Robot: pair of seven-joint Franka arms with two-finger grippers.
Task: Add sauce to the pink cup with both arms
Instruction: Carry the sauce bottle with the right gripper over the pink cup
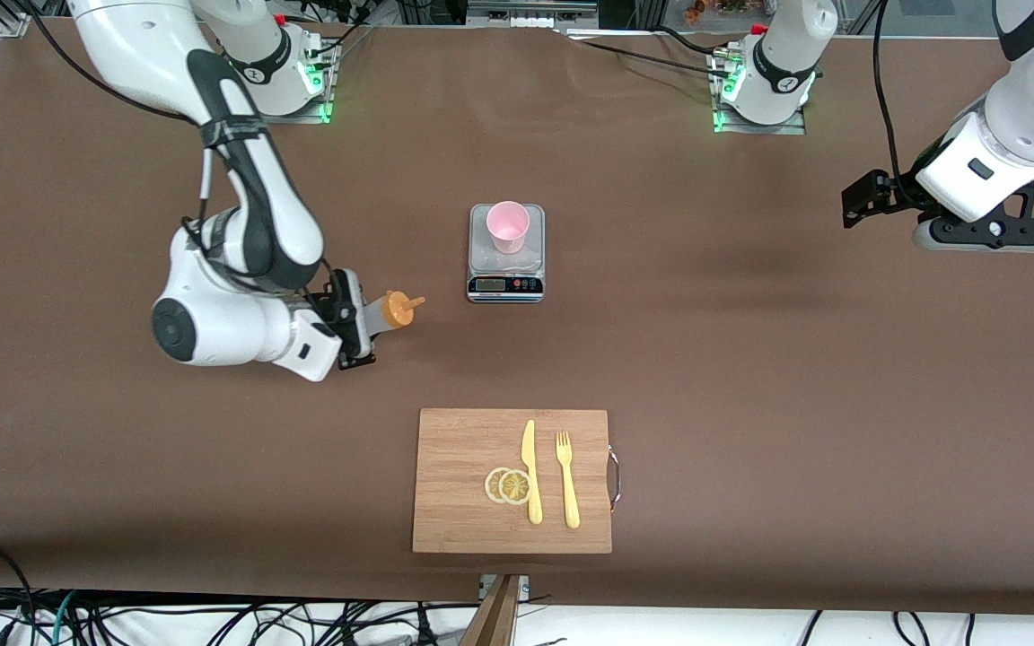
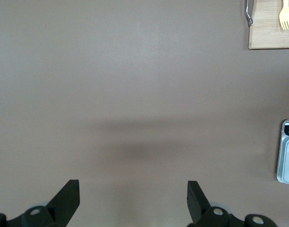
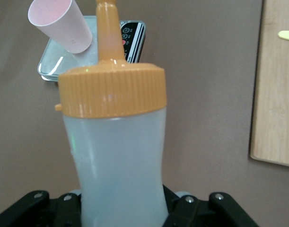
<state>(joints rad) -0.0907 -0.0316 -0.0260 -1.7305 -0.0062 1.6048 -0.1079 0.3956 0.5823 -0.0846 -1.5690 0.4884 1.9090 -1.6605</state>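
Note:
The pale pink cup (image 1: 508,226) stands upright on the plate of a small kitchen scale (image 1: 505,274) mid-table. My right gripper (image 1: 363,321) is shut on the whitish squeeze bottle (image 1: 389,313). It holds the bottle tipped sideways over the bare table, toward the right arm's end from the scale, with the orange nozzle pointing at the scale. In the right wrist view the bottle (image 3: 118,161) fills the middle between the fingers of the right gripper (image 3: 123,208), with the cup (image 3: 61,23) past the nozzle. My left gripper (image 1: 988,235) waits open and empty, high over the left arm's end; its fingertips (image 2: 68,194) stand wide apart.
A wooden cutting board (image 1: 454,484) lies nearer the front camera than the scale, with a yellow knife (image 1: 530,471), a yellow fork (image 1: 566,480) and two lemon slices (image 1: 508,485) on it. The left wrist view shows the board's corner (image 2: 272,33) and the scale's edge (image 2: 288,151).

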